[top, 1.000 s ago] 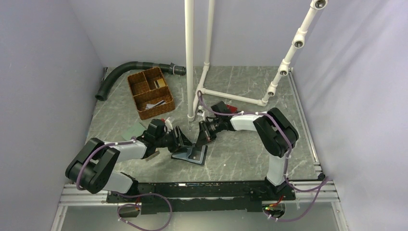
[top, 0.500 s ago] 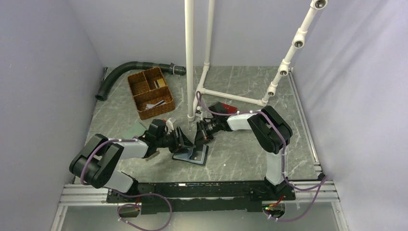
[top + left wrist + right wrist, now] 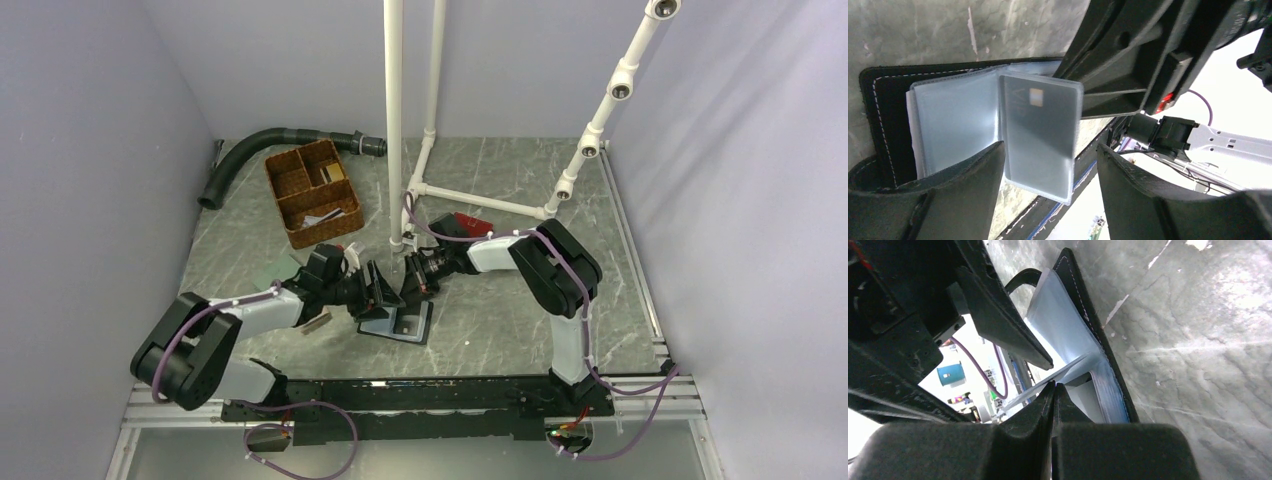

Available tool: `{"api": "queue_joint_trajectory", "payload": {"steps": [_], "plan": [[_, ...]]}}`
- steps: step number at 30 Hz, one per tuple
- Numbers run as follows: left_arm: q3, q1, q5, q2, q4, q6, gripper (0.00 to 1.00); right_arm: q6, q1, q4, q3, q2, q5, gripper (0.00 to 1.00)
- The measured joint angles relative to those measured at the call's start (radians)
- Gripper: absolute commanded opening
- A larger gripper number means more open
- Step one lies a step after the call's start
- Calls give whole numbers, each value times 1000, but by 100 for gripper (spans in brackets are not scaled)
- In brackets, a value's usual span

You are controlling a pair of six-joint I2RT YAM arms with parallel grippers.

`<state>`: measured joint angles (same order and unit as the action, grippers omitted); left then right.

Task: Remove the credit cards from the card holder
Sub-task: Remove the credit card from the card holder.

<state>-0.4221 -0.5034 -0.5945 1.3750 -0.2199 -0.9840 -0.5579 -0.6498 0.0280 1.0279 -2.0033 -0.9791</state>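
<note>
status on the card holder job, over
Left gripper open, straddling lifted card sleeve. Right gripper shut on that sleeve's edge. Card holder lying open, grey card not yet out. No obstruction seen.

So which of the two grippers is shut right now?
The right gripper: its jaws are pressed together on the raised clear sleeve of the card holder. The left gripper is open, one finger either side of that sleeve.

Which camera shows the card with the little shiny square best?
The left wrist view: the card faces that camera flat, chip showing, inside a clear sleeve. The right wrist view catches it only edge-on, a thin line. In the top view it is too small to make out.
</note>
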Motion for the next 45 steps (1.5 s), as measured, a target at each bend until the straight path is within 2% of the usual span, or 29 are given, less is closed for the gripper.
{"api": "queue_joint_trajectory", "payload": {"steps": [7, 15, 19, 25, 28, 32, 33, 35, 40, 43, 45], "plan": [[-21, 0, 37, -74, 79, 43, 78, 2, -4, 0, 5, 0, 0, 3], [-27, 0, 45, -76, 130, 60, 77, 4, -6, 0, 8, 0, 0, 3], [-53, 0, 48, -74, 159, 71, 73, -3, -8, 3, 19, -10, -12, 4], [-96, 0, 63, -55, 199, 90, 50, -16, -15, 5, 21, -23, -27, 4], [-105, 0, 69, -34, 223, 103, 33, -15, -19, 4, 21, -24, -29, 5], [-111, 0, 72, -8, 265, 113, 6, 0, -19, -8, 25, -24, -26, 7], [-114, 0, 74, -5, 274, 114, 0, 13, -19, -20, 28, -24, -23, 9], [-118, 0, 80, -3, 293, 124, 0, 42, -19, -40, 31, -23, -16, 14], [-118, 0, 82, -6, 298, 130, 0, 143, 0, -103, 22, 34, 0, 38], [-102, 0, 65, -21, 242, 129, 0, 217, 29, -125, 1, 111, -35, 52], [-84, 0, 53, -32, 190, 126, 0, 256, 53, -134, -13, 159, -72, 56]]}}
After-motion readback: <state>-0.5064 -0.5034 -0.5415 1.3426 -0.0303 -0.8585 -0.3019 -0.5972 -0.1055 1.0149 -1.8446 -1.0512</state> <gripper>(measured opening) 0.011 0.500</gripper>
